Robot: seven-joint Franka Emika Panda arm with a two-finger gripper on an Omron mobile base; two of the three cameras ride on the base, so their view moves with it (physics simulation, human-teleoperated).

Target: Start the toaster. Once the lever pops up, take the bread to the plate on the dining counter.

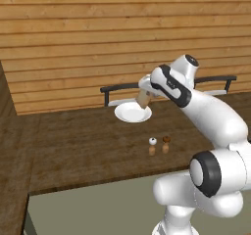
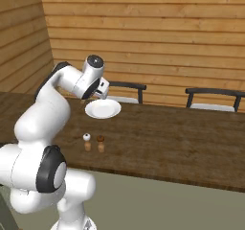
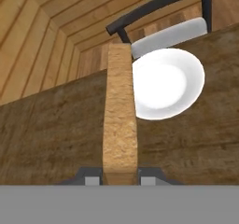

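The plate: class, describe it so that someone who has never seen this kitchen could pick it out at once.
Start at the long dark wood dining counter in front of the plank wall. Near its far edge, in front of a black chair, lies the plate, with the gripper holding the bread above it. It is the one round, flat, white thing there; the two small shakers nearby stand upright.

We see one slice of bread (image 3: 119, 120), one white plate (image 2: 103, 109), one long brown counter (image 2: 182, 143), two little shakers (image 2: 94, 143) and two dark chairs (image 2: 213, 98). We also count one gripper (image 3: 120, 175).
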